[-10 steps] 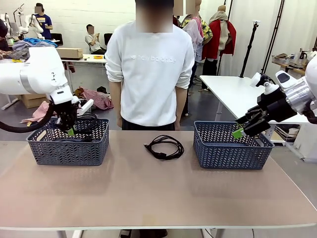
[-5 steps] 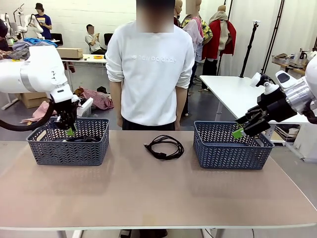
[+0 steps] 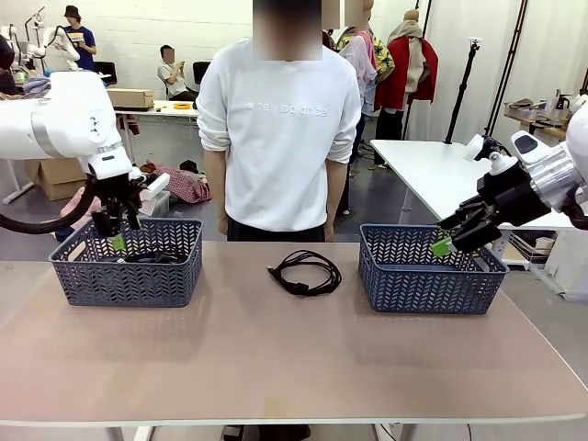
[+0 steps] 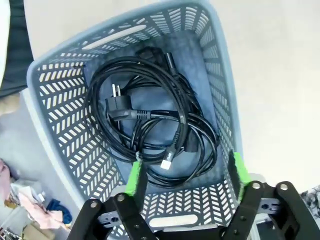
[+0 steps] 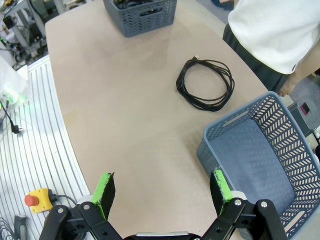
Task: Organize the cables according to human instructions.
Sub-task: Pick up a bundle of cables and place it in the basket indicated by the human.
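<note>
While the left gripper [image 4: 186,170] hangs with its green-padded fingers spread wide and holding nothing, the grey-blue left basket [image 3: 126,262] sits below it at nine o'clock on the table [image 3: 276,358]. Inside lie tangled black coiled cables [image 4: 150,125], with a round two-pin plug showing on top. At three o'clock stands the matching right basket [image 3: 427,276], and the right gripper [image 5: 162,187] hovers over its outer rim, released and holding nothing. A second ago the left gripper was lower in its basket and clamped on a cable; now that cable rests inside and the gripper has risen. One loose cable [image 3: 305,272] lies coiled mid-table, toward twelve o'clock, before a person [image 3: 280,138] in a white sweatshirt. Other tables stand in the workshop behind.
</note>
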`<state>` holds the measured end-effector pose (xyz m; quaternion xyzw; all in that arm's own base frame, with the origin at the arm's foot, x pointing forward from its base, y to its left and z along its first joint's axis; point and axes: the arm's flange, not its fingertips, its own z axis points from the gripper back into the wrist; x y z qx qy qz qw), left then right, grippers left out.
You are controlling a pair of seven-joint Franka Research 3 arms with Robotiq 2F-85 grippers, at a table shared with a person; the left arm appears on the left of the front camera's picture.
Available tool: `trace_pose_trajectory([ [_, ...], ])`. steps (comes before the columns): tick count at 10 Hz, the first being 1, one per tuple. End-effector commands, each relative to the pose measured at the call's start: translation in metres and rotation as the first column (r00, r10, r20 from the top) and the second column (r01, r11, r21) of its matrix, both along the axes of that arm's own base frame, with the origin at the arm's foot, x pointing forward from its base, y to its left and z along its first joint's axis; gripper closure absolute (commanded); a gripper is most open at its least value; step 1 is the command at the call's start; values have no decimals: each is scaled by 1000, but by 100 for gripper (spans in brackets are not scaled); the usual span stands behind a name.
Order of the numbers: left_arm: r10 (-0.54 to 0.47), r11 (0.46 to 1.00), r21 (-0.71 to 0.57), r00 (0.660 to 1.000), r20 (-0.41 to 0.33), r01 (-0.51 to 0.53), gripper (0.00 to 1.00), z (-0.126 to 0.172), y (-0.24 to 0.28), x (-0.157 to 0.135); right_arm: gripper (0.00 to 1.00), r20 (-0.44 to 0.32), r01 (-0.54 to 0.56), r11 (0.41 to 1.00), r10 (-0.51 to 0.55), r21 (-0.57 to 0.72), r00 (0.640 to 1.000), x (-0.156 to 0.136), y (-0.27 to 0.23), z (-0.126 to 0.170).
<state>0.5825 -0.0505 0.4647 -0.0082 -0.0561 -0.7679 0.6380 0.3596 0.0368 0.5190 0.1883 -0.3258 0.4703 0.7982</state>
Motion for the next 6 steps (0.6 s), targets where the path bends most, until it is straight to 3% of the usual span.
trace_pose_trajectory([
  [1,28,999,-15,999,-20,-29,0,5,2,-2,0,17,-22,999,22,29,1000,3,0,-1],
  [4,86,996,-30,996,-16,-86,0,9,6,-8,0,17,-22,999,22,29,1000,3,0,-1],
  [5,21,1000,-5,1000,-6,-21,0,3,2,-1,0,17,-22,999,22,29,1000,3,0,-1],
  [6,21,1000,-5,1000,-6,-21,0,3,2,-1,0,17,-22,999,22,29,1000,3,0,-1],
])
